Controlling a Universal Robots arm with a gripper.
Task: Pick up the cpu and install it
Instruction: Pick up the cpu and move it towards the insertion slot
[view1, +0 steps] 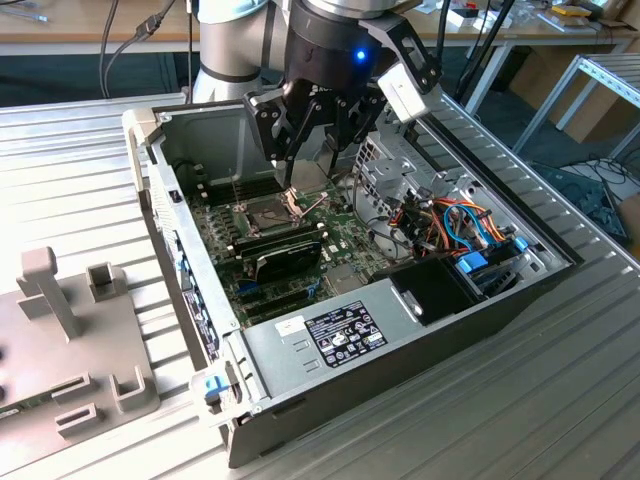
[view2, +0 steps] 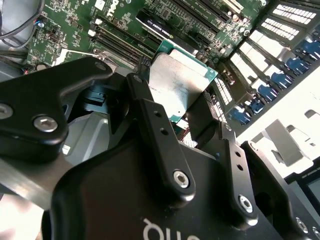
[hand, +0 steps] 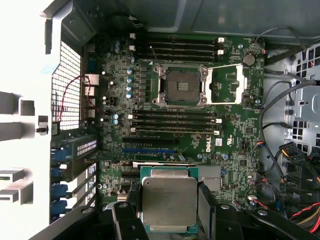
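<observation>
The cpu (hand: 167, 197) lies flat between the fingers of the hand (hand: 167, 217), metal top facing the first wrist view. The hand is closed on its two opposite edges. It hangs above the green motherboard (hand: 240, 145), well apart from the open socket (hand: 181, 86), whose metal frame (hand: 231, 85) is swung aside. The motherboard sits in an open computer case (view1: 450, 350) lying on the ribbed tabletop (view1: 80, 150).

Ribbed metal table (view1: 520, 420), open computer case (view1: 420, 360) on it, grey fixture (view1: 70, 385) beside
</observation>
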